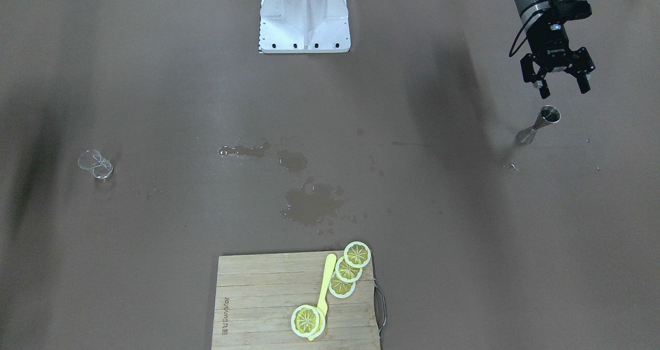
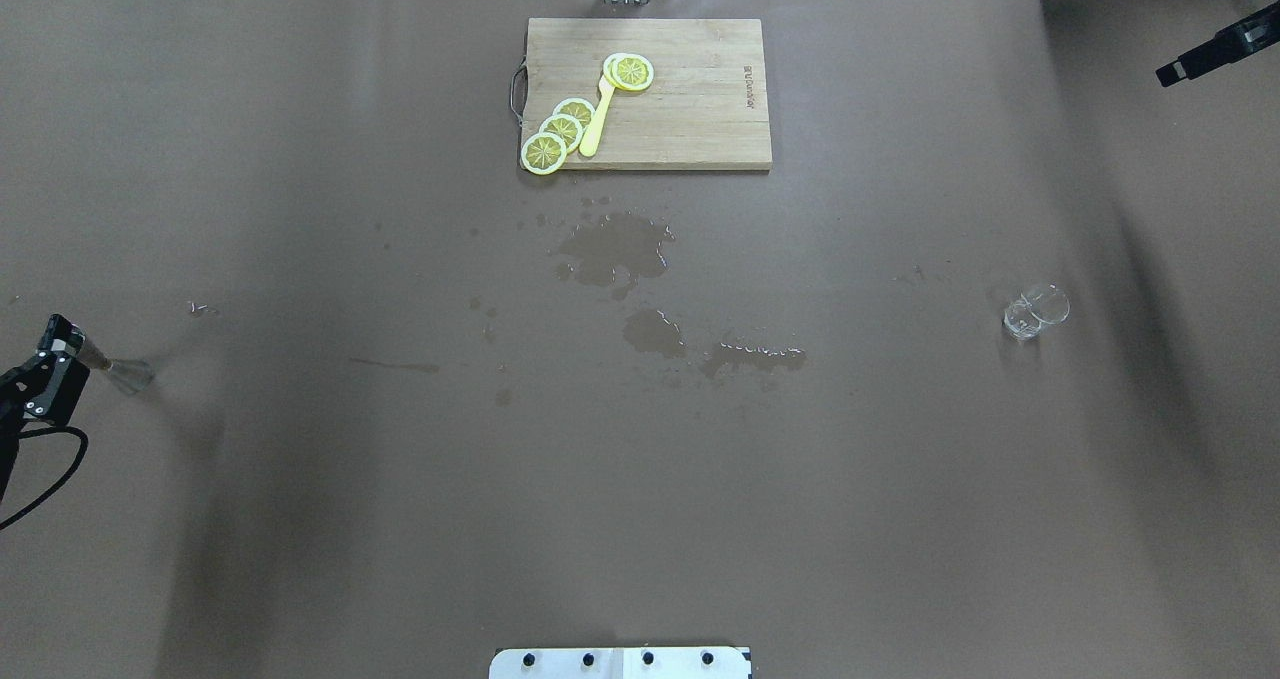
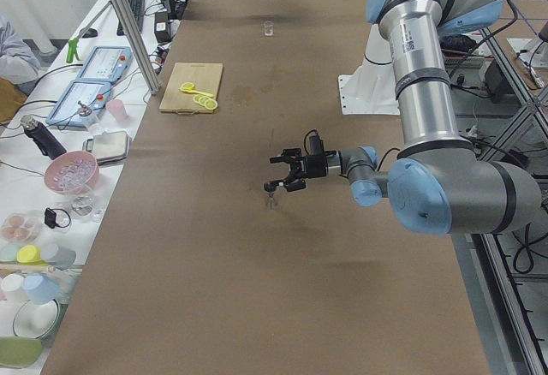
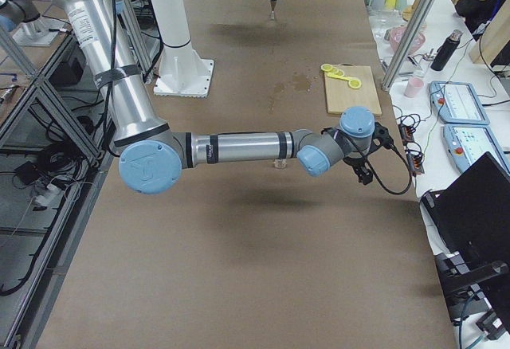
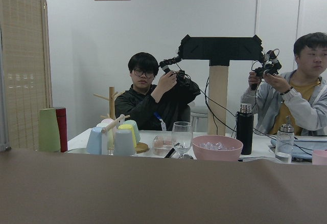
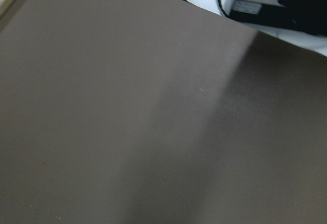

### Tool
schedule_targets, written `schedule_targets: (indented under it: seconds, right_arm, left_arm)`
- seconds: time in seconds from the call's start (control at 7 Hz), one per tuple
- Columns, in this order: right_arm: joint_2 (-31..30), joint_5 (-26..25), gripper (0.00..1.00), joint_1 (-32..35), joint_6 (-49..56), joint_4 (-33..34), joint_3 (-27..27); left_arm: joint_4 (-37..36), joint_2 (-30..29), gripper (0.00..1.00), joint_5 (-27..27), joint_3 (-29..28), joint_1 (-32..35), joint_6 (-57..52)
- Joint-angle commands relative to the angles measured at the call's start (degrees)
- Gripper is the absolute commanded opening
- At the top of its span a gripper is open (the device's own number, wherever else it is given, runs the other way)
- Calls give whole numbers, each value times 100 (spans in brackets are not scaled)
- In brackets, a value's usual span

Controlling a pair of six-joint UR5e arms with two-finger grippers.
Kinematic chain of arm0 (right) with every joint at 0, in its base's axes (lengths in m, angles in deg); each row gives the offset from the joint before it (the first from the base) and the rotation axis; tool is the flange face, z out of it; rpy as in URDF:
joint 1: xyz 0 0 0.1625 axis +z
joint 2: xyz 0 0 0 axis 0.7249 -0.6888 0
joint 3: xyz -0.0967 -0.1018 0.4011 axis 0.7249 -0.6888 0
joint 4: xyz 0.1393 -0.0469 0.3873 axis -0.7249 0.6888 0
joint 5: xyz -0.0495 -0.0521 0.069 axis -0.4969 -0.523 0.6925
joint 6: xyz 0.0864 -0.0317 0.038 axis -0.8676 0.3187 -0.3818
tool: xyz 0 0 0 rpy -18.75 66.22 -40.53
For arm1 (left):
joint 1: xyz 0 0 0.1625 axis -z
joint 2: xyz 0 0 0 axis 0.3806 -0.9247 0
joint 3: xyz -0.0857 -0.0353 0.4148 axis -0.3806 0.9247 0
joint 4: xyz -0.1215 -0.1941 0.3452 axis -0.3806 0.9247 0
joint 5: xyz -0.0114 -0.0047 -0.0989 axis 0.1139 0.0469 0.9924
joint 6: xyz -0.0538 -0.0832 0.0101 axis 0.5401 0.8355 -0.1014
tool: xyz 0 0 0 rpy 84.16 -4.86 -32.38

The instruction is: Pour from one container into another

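Front-facing exterior shows the left gripper [image 1: 562, 88] spread wide and empty, just beside the upright steel jigger [image 1: 539, 126]. A careless approach could topple it (small foot, narrow waist). The glass tumbler [image 1: 95, 164] sits well apart. The right gripper [image 2: 1175, 69] is spread too.

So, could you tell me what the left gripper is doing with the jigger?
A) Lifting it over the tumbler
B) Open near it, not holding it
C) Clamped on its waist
B: the left gripper has its jaws spread and empty, and the jigger stands upright, free of it.
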Motion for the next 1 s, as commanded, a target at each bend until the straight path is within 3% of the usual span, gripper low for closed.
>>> schedule_targets:
  seconds: [0.0,0.14,0.29,0.57,0.86]
  right_arm:
    - [-86,-380,100,291,91,2050,473]
    - [-209,-556,100,301,92,2745,658]
    - [-236,-644,100,432,101,3030,669]
    - [-290,-637,100,547,92,3524,678]
    - [-202,-566,100,556,83,3813,678]
  left_arm:
    - [-568,-404,99,31,549,-331,-748]
    - [-603,-546,99,649,793,-325,-915]
    - [-603,-530,99,1290,1127,-125,-2170]
    - [-36,-792,99,3577,1209,1573,-5666]
    - [101,-943,99,5952,1166,3262,-6575]
